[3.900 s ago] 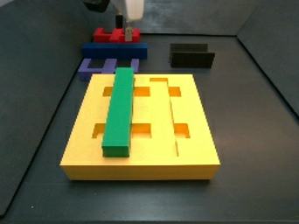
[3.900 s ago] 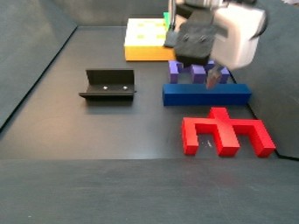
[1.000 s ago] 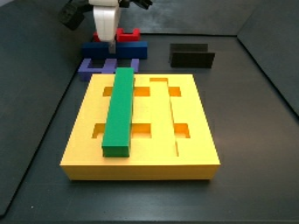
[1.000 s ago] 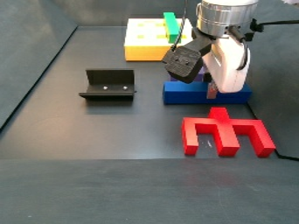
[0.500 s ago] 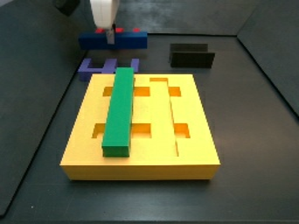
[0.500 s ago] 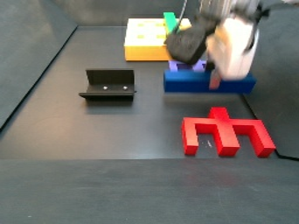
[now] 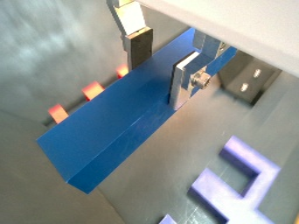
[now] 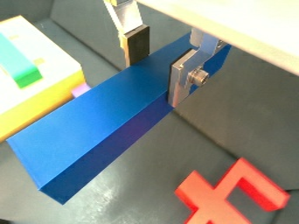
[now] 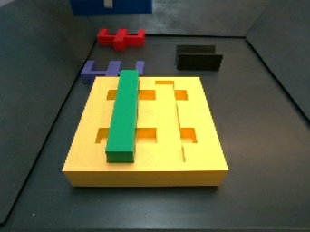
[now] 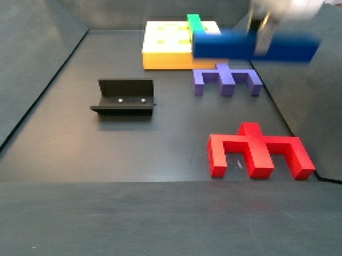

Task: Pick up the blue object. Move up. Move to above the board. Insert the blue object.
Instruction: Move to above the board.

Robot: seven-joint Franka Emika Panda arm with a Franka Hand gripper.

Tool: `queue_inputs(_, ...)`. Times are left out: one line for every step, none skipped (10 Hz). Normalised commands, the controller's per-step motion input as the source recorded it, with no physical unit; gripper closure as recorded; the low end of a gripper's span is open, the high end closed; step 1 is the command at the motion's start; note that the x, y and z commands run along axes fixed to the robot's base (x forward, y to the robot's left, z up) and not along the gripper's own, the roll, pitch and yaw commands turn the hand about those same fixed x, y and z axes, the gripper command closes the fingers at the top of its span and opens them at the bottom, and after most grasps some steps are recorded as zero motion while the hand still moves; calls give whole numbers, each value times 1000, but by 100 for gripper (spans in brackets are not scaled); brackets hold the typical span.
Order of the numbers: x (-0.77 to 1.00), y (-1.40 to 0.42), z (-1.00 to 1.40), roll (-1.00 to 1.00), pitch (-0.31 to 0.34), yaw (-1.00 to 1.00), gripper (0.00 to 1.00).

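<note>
A: How many pieces are you counting right now?

B: One of each. One blue object [image 8: 111, 122], one board [image 9: 147, 131], one green bar [image 9: 123, 115] lying along a groove of the board, one purple comb piece [image 10: 226, 78], one red comb piece [image 10: 259, 151], and one fixture [image 10: 124, 97].

A: Where is the blue object sitting?

B: It is hanging in the air, clear of the floor. In a side view it is showing only as a blue strip at the far edge of the picture [image 9: 111, 6], beyond the red piece [image 9: 120, 38]. In both wrist views the pincer [image 7: 163, 61] is gripping it across its width, one silver finger [image 8: 187, 74] pressing each long side.

A: And the pincer in the side views?

B: Blurred in one [image 10: 271, 22], above the purple piece; I cannot make it out in the other.

A: What is differing from half a second ago?

B: The bar is riding much higher now. Back then it was just above the floor between the red and purple pieces. The board, green bar, fixture and both combs are lying where they were.
</note>
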Motion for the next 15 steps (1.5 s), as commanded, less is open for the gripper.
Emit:
queue_inputs(13,5,1400,-3,43,-1,100)
queue_inputs(6,0,1400,-2,82,-3,100)
queue_inputs(12,-1,940,3,75,-4,100)
queue_inputs(41,1,434,-1,68,-4,100)
queue_inputs(50,2,251,-1,73,-4,100)
queue_inputs(27,1,169,-4,75,-1,100)
queue_inputs(545,-1400,203,6,20,1000,100)
queue_inputs(544,-1400,182,16,23,1000,100)
queue_inputs(565,-1400,178,16,31,1000,100)
queue_inputs(589,-1400,181,2,36,1000,100)
queue_inputs(592,-1400,184,14,44,1000,100)
queue_inputs(598,-1400,188,17,51,1000,100)
queue_inputs(631,-1400,200,11,62,1000,100)
queue_inputs(642,-1400,205,18,71,1000,100)
queue_inputs(480,-956,143,25,89,1000,100)
